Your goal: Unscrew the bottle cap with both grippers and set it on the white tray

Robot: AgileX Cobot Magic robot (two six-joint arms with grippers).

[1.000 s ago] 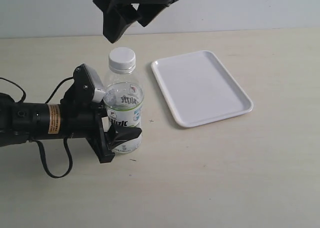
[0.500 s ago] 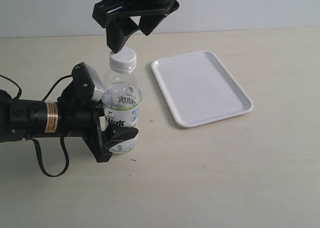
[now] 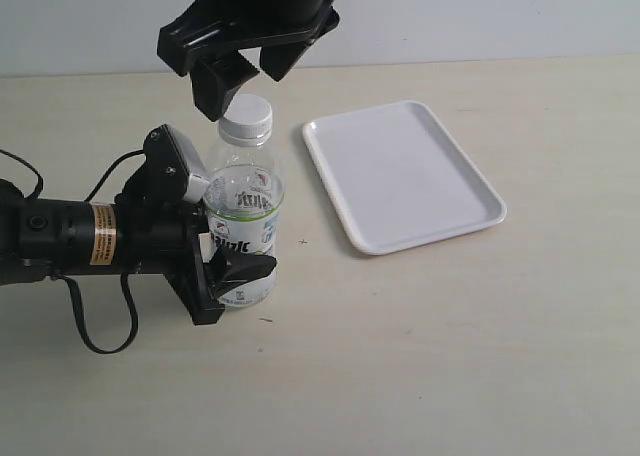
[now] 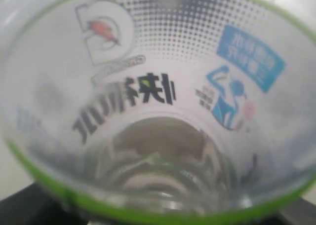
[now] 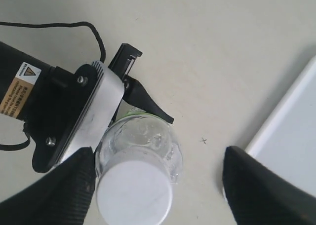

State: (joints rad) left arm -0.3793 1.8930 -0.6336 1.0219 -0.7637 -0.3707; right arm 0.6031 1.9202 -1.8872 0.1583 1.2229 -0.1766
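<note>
The clear bottle (image 3: 244, 216) with its white-and-green label stands upright on the table, and my left gripper (image 3: 230, 251) is shut on its lower body from the left. Its label (image 4: 148, 87) fills the left wrist view. The white bottle cap (image 3: 246, 116) sits on the neck. My right gripper (image 3: 238, 74) hangs open just above and slightly left of the cap. From above, the cap (image 5: 134, 193) lies close to one finger (image 5: 54, 195) of the right gripper (image 5: 158, 190), with a wide gap to the other. The white tray (image 3: 400, 173) lies to the right, with nothing on it.
The left arm's black body with its orange label (image 3: 105, 238) and a looping cable (image 3: 100, 336) lies across the table's left side. A pale wall rises behind the table's far edge (image 3: 500, 61).
My right gripper has come down and shifted left, from above the cap to close over it. The left gripper and bottle moved slightly left early on, then held still.
</note>
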